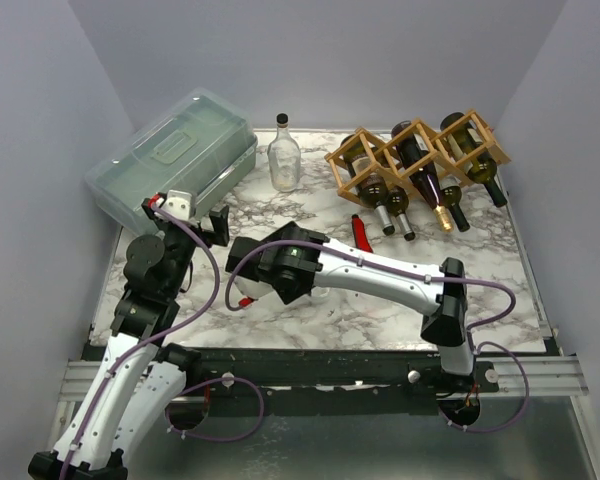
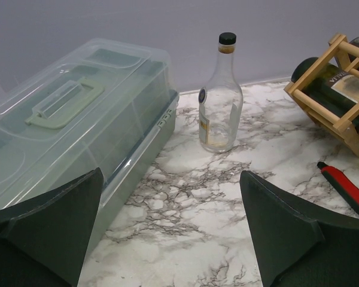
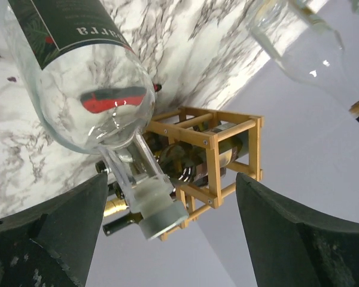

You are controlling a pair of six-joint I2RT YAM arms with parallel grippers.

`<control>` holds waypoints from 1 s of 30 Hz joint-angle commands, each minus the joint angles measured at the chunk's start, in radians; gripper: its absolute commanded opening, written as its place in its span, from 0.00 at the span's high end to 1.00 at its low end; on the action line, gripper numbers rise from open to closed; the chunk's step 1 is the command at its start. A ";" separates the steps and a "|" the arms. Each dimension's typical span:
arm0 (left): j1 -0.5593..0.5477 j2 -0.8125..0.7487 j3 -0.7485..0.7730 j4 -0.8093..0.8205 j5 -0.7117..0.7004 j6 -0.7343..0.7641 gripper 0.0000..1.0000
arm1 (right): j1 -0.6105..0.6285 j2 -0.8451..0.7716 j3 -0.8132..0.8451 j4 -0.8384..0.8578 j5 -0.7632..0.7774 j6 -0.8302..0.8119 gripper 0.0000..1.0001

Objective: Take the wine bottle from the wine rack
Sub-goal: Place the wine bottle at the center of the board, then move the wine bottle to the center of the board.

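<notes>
Two pincers, both spread wide: your left pincer (image 2: 170, 173) hovers empty near the lidded plastic box (image 2: 78, 119); your right pincer (image 3: 172, 176) has a clear wine bottle (image 3: 90, 78) between its fingers, in the air above the marble counter (image 2: 185, 227), at 8 o'clock from the wine rack (image 3: 212, 156), well apart.

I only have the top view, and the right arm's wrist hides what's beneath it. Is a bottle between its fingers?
Observer: Yes. The right wrist view shows a clear glass bottle with a dark label between the fingers of the right gripper, jaws wide apart.
Operator: And the other arm, is anything held?
Observer: No. The left wrist view shows the left gripper open, with only bare white marble tabletop between its fingers.
</notes>
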 commanded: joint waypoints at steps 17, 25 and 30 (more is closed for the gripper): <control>-0.003 0.025 -0.011 0.029 0.206 -0.078 0.01 | -0.004 -0.289 0.186 -0.010 -0.564 0.279 0.03; -0.003 -0.074 -0.036 0.035 0.505 -0.141 0.01 | -0.211 -0.353 0.293 0.066 -0.805 0.362 0.02; -0.010 -0.109 -0.101 0.098 0.675 -0.215 0.01 | -0.312 -0.402 0.232 0.158 -0.816 0.425 0.02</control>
